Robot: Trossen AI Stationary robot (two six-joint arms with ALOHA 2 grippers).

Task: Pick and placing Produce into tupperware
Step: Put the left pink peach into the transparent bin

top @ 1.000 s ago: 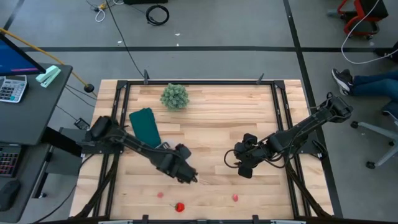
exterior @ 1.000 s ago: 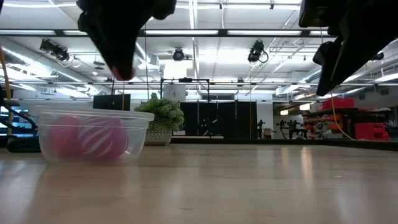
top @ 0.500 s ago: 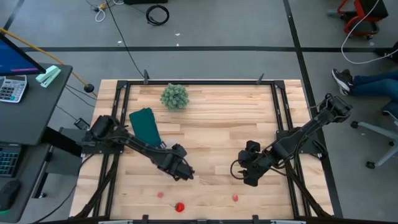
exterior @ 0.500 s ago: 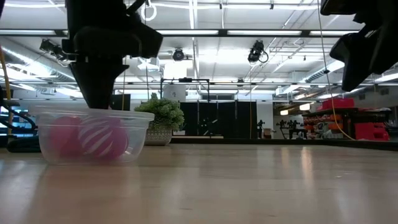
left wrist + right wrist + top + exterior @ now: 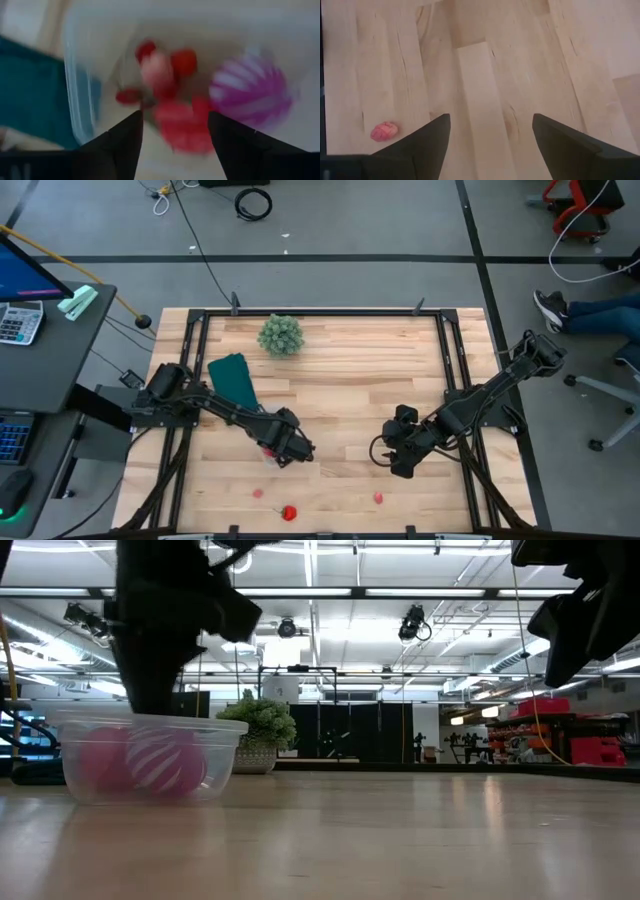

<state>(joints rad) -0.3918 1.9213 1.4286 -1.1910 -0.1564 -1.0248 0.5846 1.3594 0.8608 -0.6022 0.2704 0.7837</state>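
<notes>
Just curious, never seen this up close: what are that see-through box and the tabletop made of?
The tupperware looks like clear, glossy plastic: the pink and striped purple produce shows through its walls. The table appears to be pale wood with a smooth finish, showing planks and grain.

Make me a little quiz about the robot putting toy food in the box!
1. True or false: the left gripper is over the tupperware.
2. How many produce pieces lie loose on the table in the high view?
3. Which piece shows past the right gripper? A) a pink one B) the striped purple one C) the plant

Key:
1. True; its fingers are open.
2. Three: one pink, one red, one pink.
3. A, the pink piece.
</notes>
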